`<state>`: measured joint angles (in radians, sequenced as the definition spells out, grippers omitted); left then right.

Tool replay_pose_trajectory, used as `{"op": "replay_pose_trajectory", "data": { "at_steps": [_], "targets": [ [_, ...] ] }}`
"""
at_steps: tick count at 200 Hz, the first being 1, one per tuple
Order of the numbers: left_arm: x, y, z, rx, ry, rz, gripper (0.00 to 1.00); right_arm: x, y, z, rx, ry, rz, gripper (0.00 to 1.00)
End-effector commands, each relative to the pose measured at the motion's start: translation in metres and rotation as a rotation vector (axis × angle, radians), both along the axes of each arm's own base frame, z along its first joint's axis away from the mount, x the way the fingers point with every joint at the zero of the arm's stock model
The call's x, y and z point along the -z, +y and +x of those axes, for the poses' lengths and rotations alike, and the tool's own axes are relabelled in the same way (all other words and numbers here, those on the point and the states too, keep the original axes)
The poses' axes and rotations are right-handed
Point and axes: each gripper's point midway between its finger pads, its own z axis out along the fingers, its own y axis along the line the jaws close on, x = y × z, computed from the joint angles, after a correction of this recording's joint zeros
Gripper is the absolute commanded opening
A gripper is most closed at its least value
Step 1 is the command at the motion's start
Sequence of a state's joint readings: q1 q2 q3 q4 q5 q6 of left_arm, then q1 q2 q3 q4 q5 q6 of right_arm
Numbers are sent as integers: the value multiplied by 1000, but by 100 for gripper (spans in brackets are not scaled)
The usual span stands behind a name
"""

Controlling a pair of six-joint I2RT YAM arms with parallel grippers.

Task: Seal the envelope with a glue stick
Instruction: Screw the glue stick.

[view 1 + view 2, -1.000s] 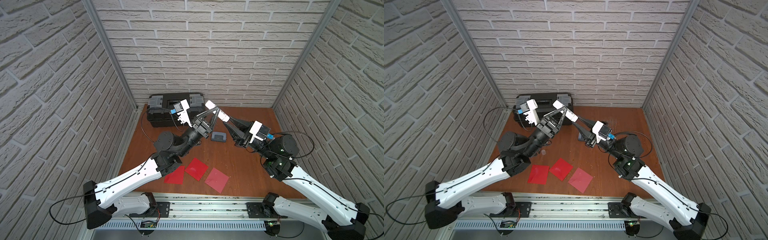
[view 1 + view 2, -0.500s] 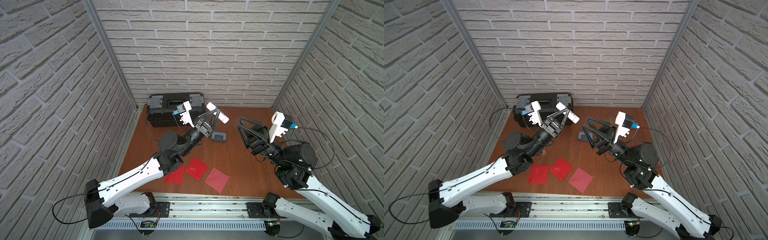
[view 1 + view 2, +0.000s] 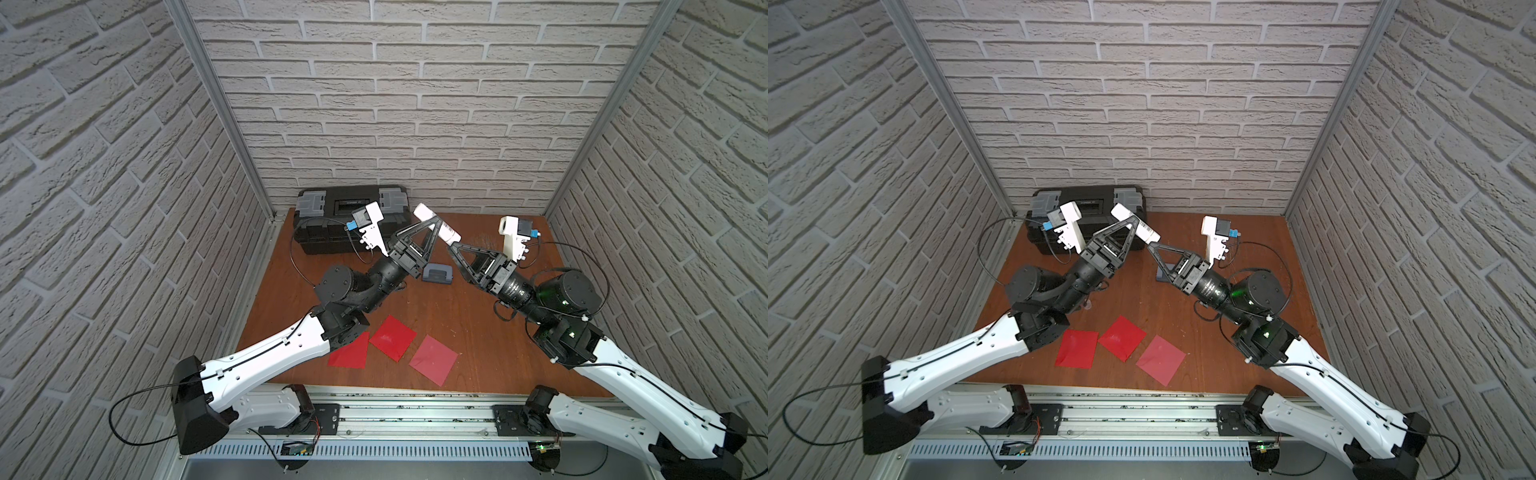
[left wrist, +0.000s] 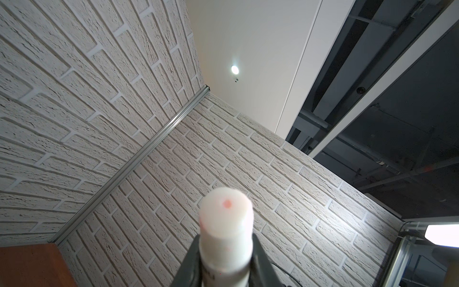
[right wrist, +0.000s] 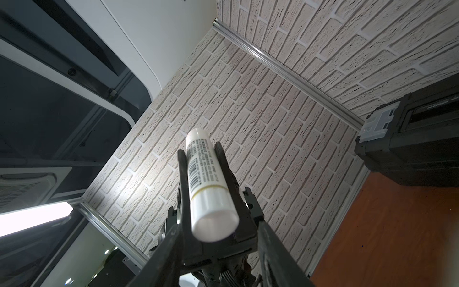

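My left gripper (image 3: pixel 434 226) is raised above the back of the table and is shut on the glue stick (image 3: pixel 436 224), a white tube with a barcode label. The left wrist view shows the glue stick (image 4: pixel 226 223) end-on, whitish with a pink spot, between the fingers (image 4: pixel 192 258). My right gripper (image 3: pixel 451 247) points up at the stick's lower end and is open. In the right wrist view that plain white end (image 5: pixel 213 223) sits between its spread fingers (image 5: pixel 267 238) without touching them. Three red envelopes (image 3: pixel 392 337) (image 3: pixel 433 359) (image 3: pixel 349 351) lie flat near the table's front.
A grey-blue hole punch (image 3: pixel 436 274) lies mid-table under the two grippers. A black toolbox (image 3: pixel 332 224) stands at the back left against the brick wall. Brick walls close in the brown table (image 3: pixel 478 332) on three sides.
The right gripper let go at the stick, drew back to the right with jaws opening, and has now come back to the stick's lower end, open. The left gripper kept holding the stick.
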<state>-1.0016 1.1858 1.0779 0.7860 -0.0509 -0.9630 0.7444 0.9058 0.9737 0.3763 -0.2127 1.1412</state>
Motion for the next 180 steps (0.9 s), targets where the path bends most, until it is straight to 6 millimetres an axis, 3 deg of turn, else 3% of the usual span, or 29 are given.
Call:
{"op": "replay_pose_trajectory", "data": {
  "at_steps": [1, 39, 94, 127, 180],
  "targets": [
    [-12, 7, -5, 0, -51, -47, 0, -31, -3, -11, -47, -45, 101, 49],
    [-10, 9, -4, -5, -47, -61, 0, -35, -5, -9, -34, -51, 117, 42],
    [-11, 9, -5, -4, -49, -62, 0, -27, -19, -6, 45, -38, 115, 41],
    [-11, 6, -3, 5, -45, -63, 0, -26, -15, -6, 36, -37, 93, 32],
    [-11, 3, -3, 14, -41, -61, 0, -28, -8, -6, 6, -37, 78, 33]
  ]
}}
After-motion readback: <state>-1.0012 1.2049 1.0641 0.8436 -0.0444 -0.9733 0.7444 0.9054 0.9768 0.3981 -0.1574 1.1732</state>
